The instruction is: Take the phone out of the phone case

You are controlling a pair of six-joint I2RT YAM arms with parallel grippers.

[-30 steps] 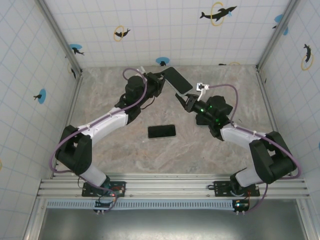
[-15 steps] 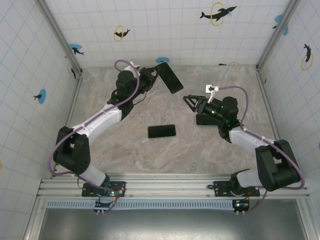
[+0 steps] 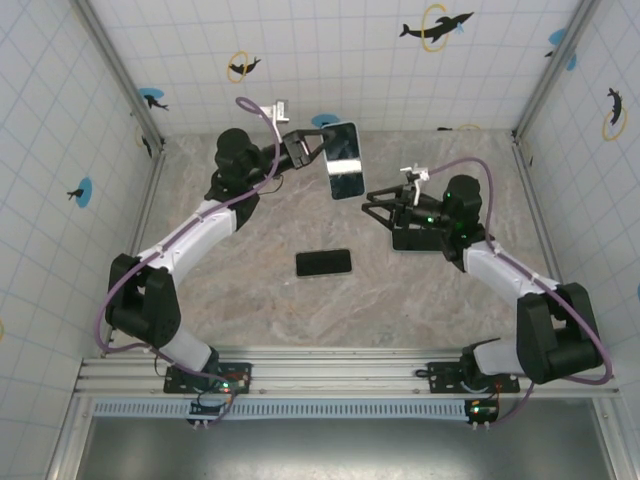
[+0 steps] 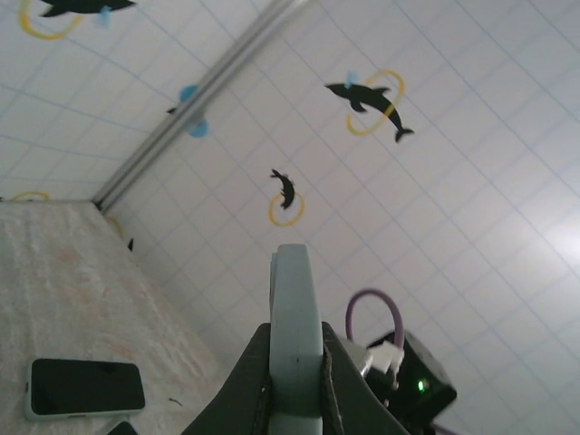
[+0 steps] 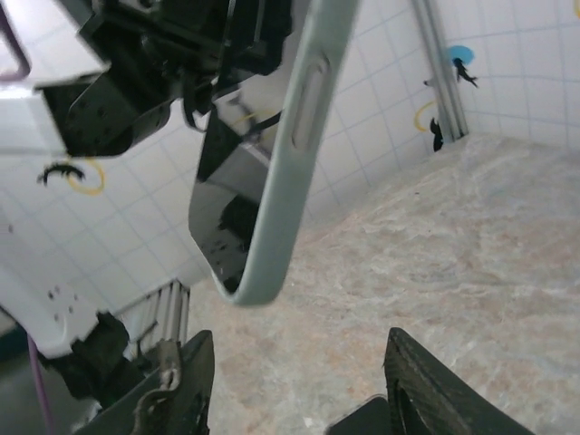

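While left gripper (image 3: 312, 146) is clamped tight on one end of phone case (image 3: 344, 160), case is held aloft over far half of table (image 3: 250, 310) — pale rim, glossy dark face seated inside. Right gripper (image 3: 372, 204) is positioned just beside case's lower end, jaws parted partway, nothing gripped. Second dark handset (image 3: 324, 262) is laid flat near table centre — apart from both grippers.
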